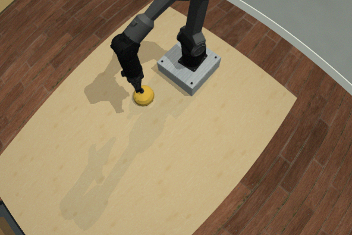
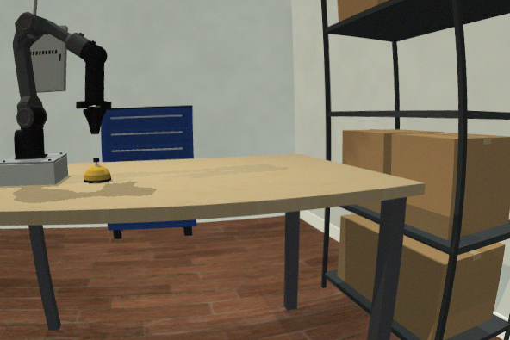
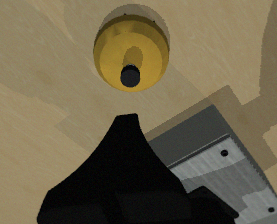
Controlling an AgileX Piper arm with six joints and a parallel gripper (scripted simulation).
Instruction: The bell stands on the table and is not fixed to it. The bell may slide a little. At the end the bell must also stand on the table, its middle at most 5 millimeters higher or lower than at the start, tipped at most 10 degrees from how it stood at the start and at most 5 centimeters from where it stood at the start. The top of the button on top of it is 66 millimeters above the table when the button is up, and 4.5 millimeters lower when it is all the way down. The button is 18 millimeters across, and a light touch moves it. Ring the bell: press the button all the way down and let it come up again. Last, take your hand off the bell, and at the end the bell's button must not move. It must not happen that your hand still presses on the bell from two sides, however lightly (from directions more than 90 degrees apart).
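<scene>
The yellow bell point(image 1: 144, 97) point(image 2: 97, 174) point(image 3: 131, 47) stands upright on the table point(image 1: 184, 155) point(image 2: 215, 177). Its black button point(image 2: 96, 159) point(image 3: 130, 76) is on top, on a thin stem that shows in the exterior view, and nothing touches it. My gripper point(image 1: 138, 90) point(image 2: 95, 132) point(image 3: 129, 126) is shut and empty, pointing straight down. In the exterior view its tip is above the button with a clear gap between them. In the wrist view the tip shows just below the bell in the picture.
The arm's grey base block point(image 1: 191, 73) point(image 2: 32, 173) point(image 3: 224, 175) stands on the table close beside the bell. A blue drawer cabinet point(image 2: 148, 132) and a shelf rack with cardboard boxes point(image 2: 419, 177) are beyond the table.
</scene>
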